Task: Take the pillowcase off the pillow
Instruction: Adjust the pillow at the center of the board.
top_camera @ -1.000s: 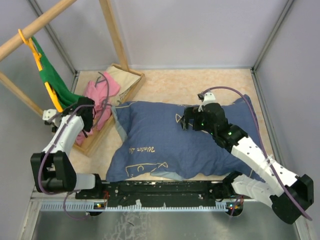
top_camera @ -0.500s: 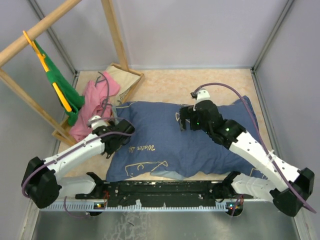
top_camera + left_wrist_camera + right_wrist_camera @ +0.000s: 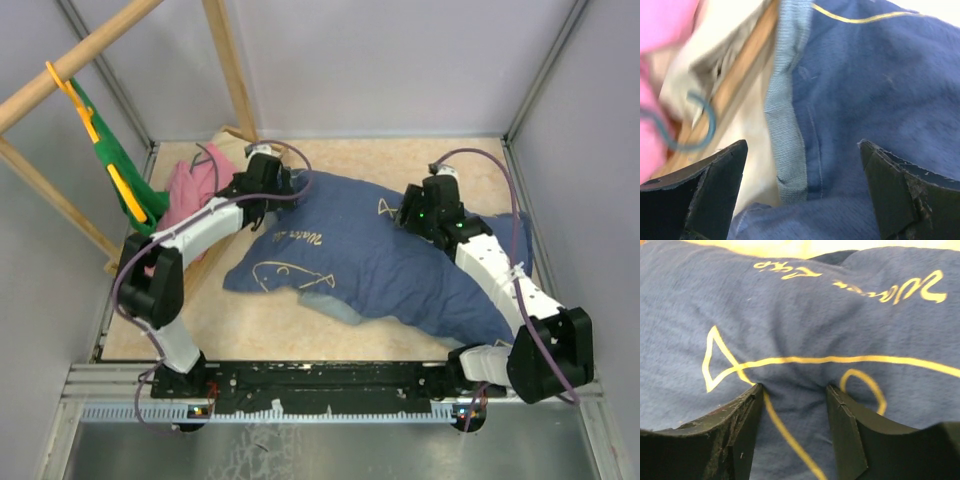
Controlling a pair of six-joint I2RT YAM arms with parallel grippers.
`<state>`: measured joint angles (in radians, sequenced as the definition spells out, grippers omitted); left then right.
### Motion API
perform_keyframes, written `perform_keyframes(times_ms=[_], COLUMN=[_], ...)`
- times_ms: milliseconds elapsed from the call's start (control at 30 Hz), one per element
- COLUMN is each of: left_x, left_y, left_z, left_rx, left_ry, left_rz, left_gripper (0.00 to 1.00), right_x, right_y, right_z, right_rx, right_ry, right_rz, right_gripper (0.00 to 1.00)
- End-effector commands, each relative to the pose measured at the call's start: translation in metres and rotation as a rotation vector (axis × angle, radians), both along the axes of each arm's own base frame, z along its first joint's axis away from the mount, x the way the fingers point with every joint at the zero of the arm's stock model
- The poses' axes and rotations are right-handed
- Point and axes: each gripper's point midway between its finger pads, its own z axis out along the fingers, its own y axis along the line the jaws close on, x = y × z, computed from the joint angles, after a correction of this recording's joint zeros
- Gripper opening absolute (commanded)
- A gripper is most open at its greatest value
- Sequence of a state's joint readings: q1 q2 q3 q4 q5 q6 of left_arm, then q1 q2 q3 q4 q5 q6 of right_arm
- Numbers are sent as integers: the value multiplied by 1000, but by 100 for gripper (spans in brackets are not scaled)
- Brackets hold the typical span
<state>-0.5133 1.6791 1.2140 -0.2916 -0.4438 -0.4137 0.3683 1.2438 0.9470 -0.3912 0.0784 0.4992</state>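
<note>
Script in pale yellow runs across the large navy-blue fabric pillowcase point(image 3: 370, 270) beside fish outlines. Its first word looks like "Water"; the rest cannot be read. The pillowcase lies plump and slantwise on the pale speckled tabletop point(image 3: 380, 160), with the pillow hidden inside it. The right gripper point(image 3: 791, 390) pinches a pucker of the blue cloth. The left gripper point(image 3: 801, 147) stands spread wide over the lighter hem. Plain grey walls point(image 3: 400, 60) enclose the table. At the left, a green cloth point(image 3: 115, 160) hangs from a wooden frame point(image 3: 225, 60), near a pink cloth point(image 3: 190, 185).

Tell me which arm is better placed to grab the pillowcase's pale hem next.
Left, probably: the left tool is open astride the hem, while the right tool is pinching the pillowcase mid-panel.
</note>
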Motion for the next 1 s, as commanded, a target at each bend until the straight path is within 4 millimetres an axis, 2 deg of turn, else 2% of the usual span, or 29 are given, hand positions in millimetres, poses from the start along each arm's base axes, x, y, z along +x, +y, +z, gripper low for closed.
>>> perform_keyframes(times_ms=[0, 100, 200, 333, 400, 567, 733, 833, 967], left_x=[69, 111, 146, 176, 186, 185, 172, 161, 151], left_y=[-9, 8, 20, 32, 41, 81, 151, 194, 222], left_z=[7, 0, -19, -48, -52, -74, -89, -87, -77], left_rx=[-33, 18, 48, 108, 148, 230, 218, 190, 221], left_ry=[-48, -39, -7, 33, 37, 88, 160, 171, 169], left_rz=[-174, -137, -124, -117, -100, -34, 132, 227, 284], left_gripper=[100, 100, 99, 98, 98, 99, 99, 98, 98], right_x=[22, 36, 47, 54, 53, 35, 9, -8, -25], right_y=[-52, -65, -68, -61, -59, -53, -38, -25, -14], right_z=[-15, 1, 11, 20, 24, 30, 32, 33, 33], right_rx=[-5, -32, -30, 1, 7, -81, -124, -130, -164], right_ry=[32, -22, -52, -68, -76, -83, -83, -94, -98], right_rz=[-222, -295, -333, -321, -313, -262, -192, -121, -55], right_gripper=[53, 53, 54, 62, 67, 77, 81, 88, 98])
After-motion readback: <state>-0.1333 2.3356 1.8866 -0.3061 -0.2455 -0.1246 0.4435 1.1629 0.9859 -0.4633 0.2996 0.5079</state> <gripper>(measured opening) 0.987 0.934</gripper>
